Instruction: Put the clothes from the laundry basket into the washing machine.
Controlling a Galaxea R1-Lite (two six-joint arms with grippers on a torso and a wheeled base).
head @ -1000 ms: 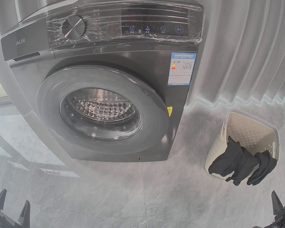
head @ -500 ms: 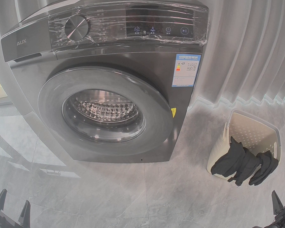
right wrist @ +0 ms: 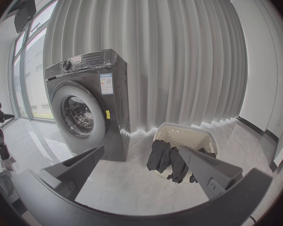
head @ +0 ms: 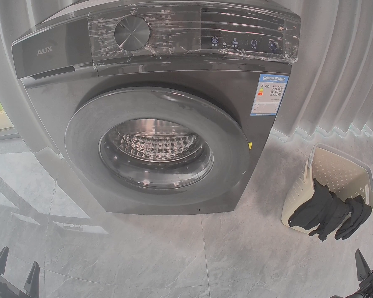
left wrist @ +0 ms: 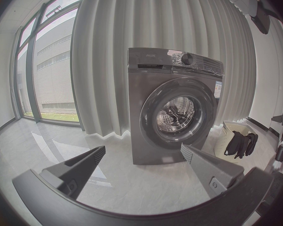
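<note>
A dark grey front-loading washing machine [head: 153, 104] stands ahead, its round glass door [head: 155, 152] shut against the front. To its right, on the floor, sits a cream laundry basket [head: 344, 166] with black clothes [head: 327, 212] draped over its near rim. My left gripper [head: 19, 261] is low at the near left, open and holding nothing, far from the machine. My right gripper [head: 369, 249] is low at the near right, well short of the basket, also open and holding nothing. The left wrist view shows the left gripper [left wrist: 142, 148] facing the machine [left wrist: 176, 110]. The right wrist view shows the right gripper [right wrist: 140, 149] facing the clothes [right wrist: 166, 157].
A pleated white curtain [head: 340, 63] hangs behind the machine and basket. A tall window [left wrist: 50, 72] lies off to the left. Bare grey tiled floor [head: 153, 249] stretches between me and the machine.
The whole head view has shifted, so machine and basket sit further right in the picture: the camera moved. Both grippers hold the same place in the picture.
</note>
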